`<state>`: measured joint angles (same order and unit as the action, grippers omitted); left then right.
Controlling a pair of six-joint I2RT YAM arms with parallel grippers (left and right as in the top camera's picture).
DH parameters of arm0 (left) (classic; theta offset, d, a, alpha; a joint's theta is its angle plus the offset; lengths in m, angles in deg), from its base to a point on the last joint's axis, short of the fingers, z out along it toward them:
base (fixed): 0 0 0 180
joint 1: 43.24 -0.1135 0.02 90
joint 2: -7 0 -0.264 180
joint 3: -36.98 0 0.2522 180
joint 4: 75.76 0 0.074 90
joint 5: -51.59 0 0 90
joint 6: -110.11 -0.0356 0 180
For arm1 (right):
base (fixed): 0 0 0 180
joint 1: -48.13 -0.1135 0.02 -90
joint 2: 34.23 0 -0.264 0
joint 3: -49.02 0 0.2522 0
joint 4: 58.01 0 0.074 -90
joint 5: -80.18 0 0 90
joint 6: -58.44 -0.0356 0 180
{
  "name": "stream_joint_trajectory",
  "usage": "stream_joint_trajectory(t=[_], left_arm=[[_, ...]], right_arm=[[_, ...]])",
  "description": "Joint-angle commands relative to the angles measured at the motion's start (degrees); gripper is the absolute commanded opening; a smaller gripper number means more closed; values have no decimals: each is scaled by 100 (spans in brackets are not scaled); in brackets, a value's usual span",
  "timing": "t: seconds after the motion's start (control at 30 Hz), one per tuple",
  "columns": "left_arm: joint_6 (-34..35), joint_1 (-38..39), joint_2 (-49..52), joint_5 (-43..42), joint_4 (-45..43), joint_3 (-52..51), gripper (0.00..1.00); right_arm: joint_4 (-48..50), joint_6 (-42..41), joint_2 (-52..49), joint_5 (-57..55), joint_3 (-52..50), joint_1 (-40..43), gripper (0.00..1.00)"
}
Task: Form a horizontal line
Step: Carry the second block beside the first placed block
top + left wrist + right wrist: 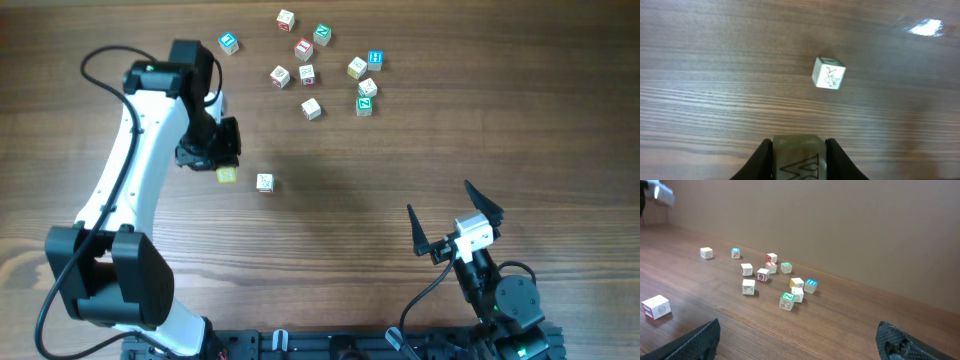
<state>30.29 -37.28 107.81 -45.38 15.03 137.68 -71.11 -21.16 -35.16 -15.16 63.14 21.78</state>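
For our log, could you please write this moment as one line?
left gripper: shut on held cube | white cube: apart | right gripper: open

Saw left gripper [222, 165] mid-left over the table [330, 250], yellowish cube [227, 175] right at its tip. Spotted a white cube [264, 182] just beside that one, not touching it. Noted scattered cubes [307, 74] bunched toward the far edge, well apart from both. Found right gripper [455, 215] near bottom right, fingers spread wide, well apart from every cube.
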Motion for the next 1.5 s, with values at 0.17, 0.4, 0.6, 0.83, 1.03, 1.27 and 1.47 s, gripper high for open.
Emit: stream_joint_trajectory(t=[0.17, 0.4, 0.6, 0.83, 1.03, 1.27, 1.47], left_arm=[[605, 4, 44, 577, -1215, -1405, 17], [702, 22, 44, 640, -2070, -2155, 18], [699, 42, 44, 643, -2282, -2391, 20], [699, 42, 44, 643, -2765, -2695, 22], [697, 42, 44, 643, -3237, -2695, 27], [680, 42, 44, 647, -3558, -2695, 44], [697, 44, 44, 640, -3495, -2695, 46]], right_arm=[[15, 11, 28, 26, -4, -2, 100], [15, 13, 28, 26, -4, -2, 100], [15, 13, 28, 26, -4, -2, 100], [15, 13, 28, 26, -4, -2, 100], [15, 13, 28, 26, -4, -2, 100], [15, 13, 28, 26, -4, -2, 100], [15, 11, 28, 26, -4, -2, 100]])
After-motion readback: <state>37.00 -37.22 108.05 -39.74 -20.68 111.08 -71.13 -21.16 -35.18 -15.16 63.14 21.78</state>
